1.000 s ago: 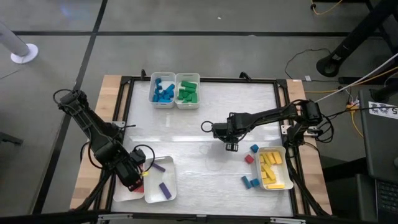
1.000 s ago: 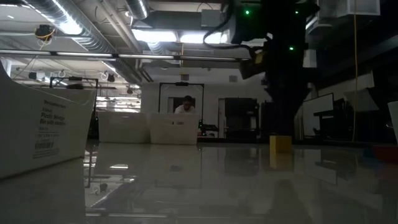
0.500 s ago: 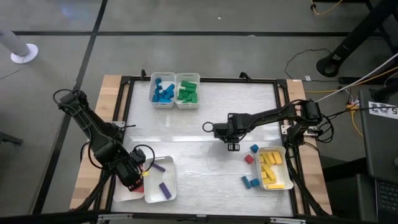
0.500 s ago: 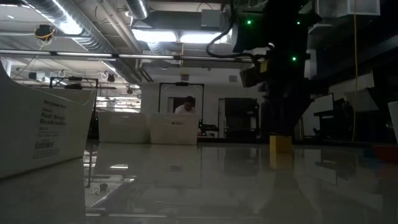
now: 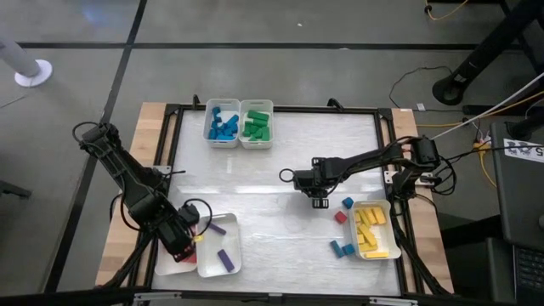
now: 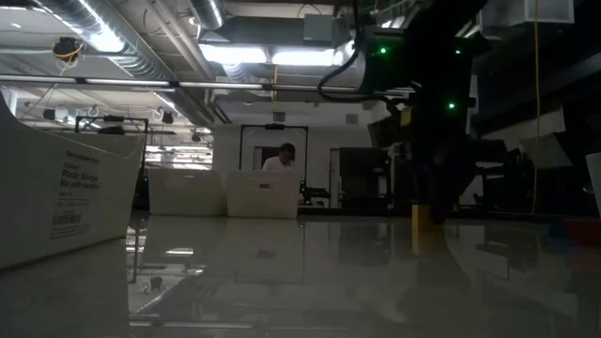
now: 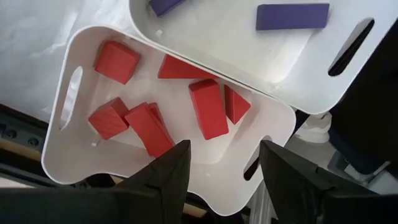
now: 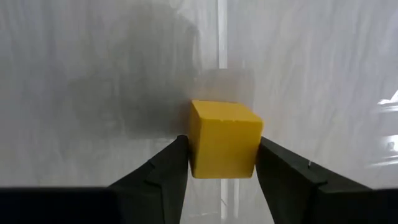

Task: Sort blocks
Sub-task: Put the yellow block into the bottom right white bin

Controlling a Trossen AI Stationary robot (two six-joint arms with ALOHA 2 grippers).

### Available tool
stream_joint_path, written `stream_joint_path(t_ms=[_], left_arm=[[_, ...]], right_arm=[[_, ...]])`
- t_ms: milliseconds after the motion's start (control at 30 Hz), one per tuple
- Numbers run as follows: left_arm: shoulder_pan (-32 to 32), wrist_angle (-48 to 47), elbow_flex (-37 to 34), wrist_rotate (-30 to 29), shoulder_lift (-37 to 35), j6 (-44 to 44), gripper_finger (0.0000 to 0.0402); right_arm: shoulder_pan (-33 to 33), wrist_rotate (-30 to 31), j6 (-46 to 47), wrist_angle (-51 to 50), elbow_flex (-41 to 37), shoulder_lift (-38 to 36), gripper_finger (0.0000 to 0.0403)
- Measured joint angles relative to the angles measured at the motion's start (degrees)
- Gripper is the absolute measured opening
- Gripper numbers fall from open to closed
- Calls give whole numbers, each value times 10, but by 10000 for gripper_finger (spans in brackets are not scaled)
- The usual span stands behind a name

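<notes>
Right gripper (image 5: 319, 202) over mid-table, just left of yellow tray (image 5: 375, 229); fingers (image 8: 158, 177) part open around yellow cube (image 8: 224, 139), standing on white tabletop (image 5: 280, 153). Left gripper (image 7: 221, 163) above red tray (image 7: 68, 149) at near-left corner, fingers apart, holding nothing. Red blocks (image 7: 208, 109) in that tray; purple bars (image 5: 224, 258) in adjoining tray. Blue blocks (image 5: 223, 124) and green blocks (image 5: 256, 125) in 2 far trays. Loose near yellow tray: 1 red block (image 5: 341, 217), several blue ones (image 5: 342, 249).

Right arm (image 6: 437, 141) hides most of the yellow cube (image 6: 419, 217).
</notes>
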Motion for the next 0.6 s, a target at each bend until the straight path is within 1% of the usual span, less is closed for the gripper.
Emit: stream_joint_path(t_ms=[67,200,333,433,533,600], left_arm=[[0,1,0,0,0,13,180],[0,2,0,0,0,26,180],[0,5,0,-12,0,44,180],[0,17,0,-44,0,74,180],[1,53,0,-85,0,119,180],[1,79,0,-123,0,159,180]], right_arm=[[0,-2,0,5,0,0,171],[0,-16,0,22,1,-1,133],[0,-25,0,27,1,-1,129],[0,-45,4,7,7,-1,129],[1,-64,12,-46,31,0,130],[6,-70,19,-89,57,0,131]])
